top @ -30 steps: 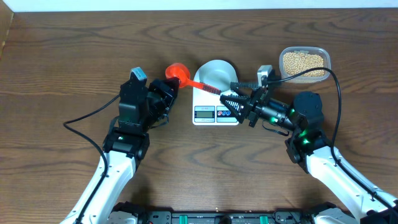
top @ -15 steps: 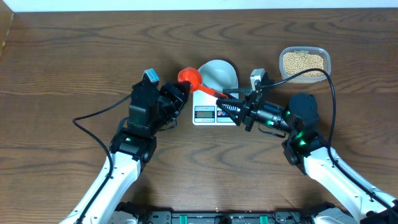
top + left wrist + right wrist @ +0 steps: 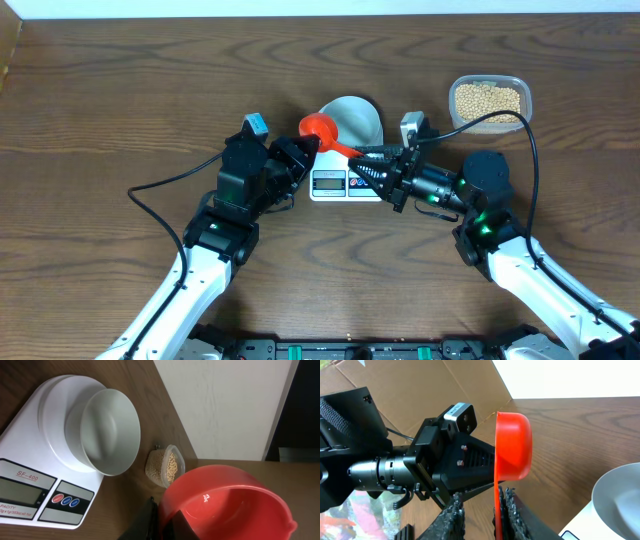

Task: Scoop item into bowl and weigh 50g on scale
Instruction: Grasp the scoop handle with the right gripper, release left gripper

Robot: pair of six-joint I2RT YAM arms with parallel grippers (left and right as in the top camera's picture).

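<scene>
Currently a handover: left gripper (image 3: 305, 150) clamped on the red scoop (image 3: 320, 128), right gripper (image 3: 363, 165) part-open astride its handle. Seat right pads squarely before left releases. Bowl (image 3: 355, 118) on scale (image 3: 330, 182); soybeans (image 3: 488, 98) near bench's far right

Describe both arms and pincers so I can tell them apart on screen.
The left arm and right arm match: white lower links, black joints above, a black cable trailing from each. The left pincer and right pincer are black; the right one's fingers are ridged. Only the right arm shows a green light.
</scene>
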